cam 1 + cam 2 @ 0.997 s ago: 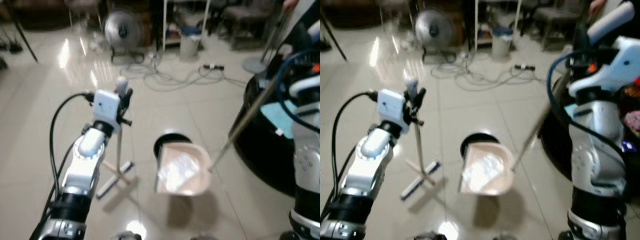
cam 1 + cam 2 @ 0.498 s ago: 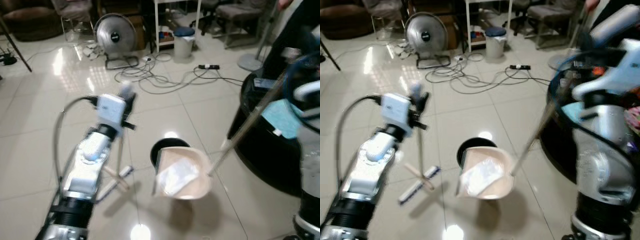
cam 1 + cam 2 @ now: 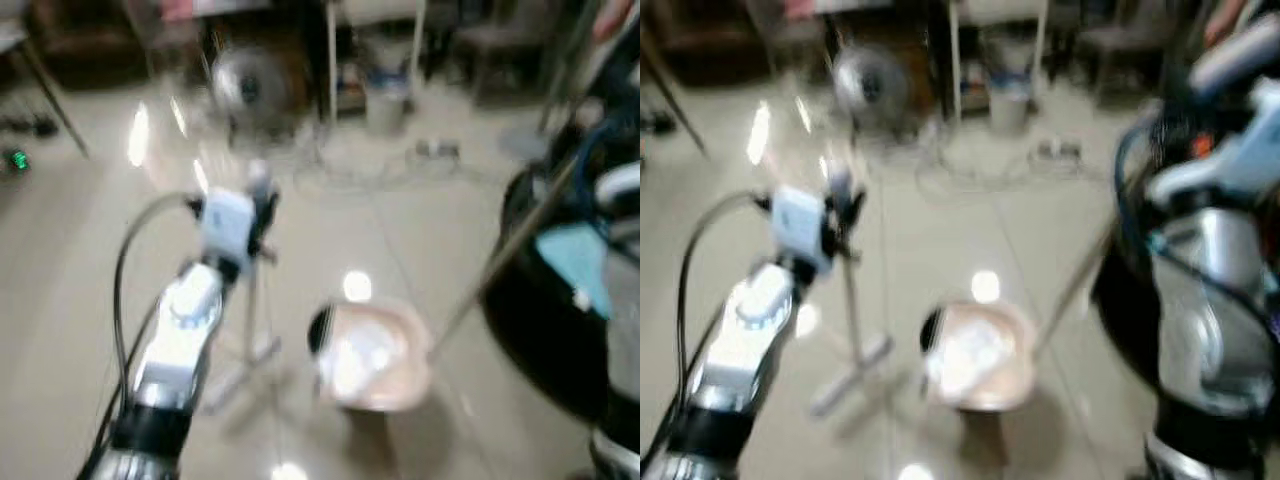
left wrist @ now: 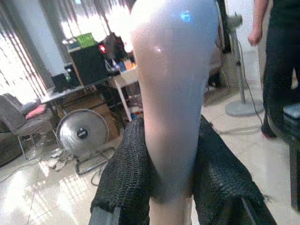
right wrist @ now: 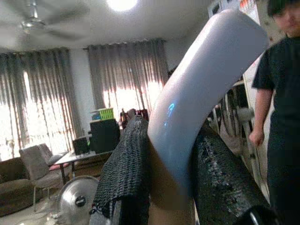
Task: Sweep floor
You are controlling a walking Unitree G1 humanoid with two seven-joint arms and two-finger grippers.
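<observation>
My left gripper (image 3: 258,203) is shut on the top of the broom stick (image 3: 251,300), held upright. Its pale handle end (image 4: 173,84) sits between the black fingers (image 4: 124,173). The broom head (image 3: 238,375) hangs just above the tiled floor, blurred. My right gripper (image 5: 171,126) is shut on the curved white handle (image 5: 206,79) of the long-handled dustpan. The pink dustpan (image 3: 375,352) holds pale debris and hangs by a small black bin (image 3: 318,326), its stick (image 3: 500,262) slanting up to my right arm (image 3: 1210,260).
A floor fan (image 3: 245,85), a white bin (image 3: 385,100), loose cables (image 3: 340,150) and a power strip (image 3: 435,150) lie ahead. A large black round object (image 3: 540,310) stands close on the right. A person (image 5: 281,93) in dark clothes stands nearby.
The whole picture has shifted and blurred, so the camera is moving. Both grippers keep hold of the broom and the dustpan, which stay in much the same places.
</observation>
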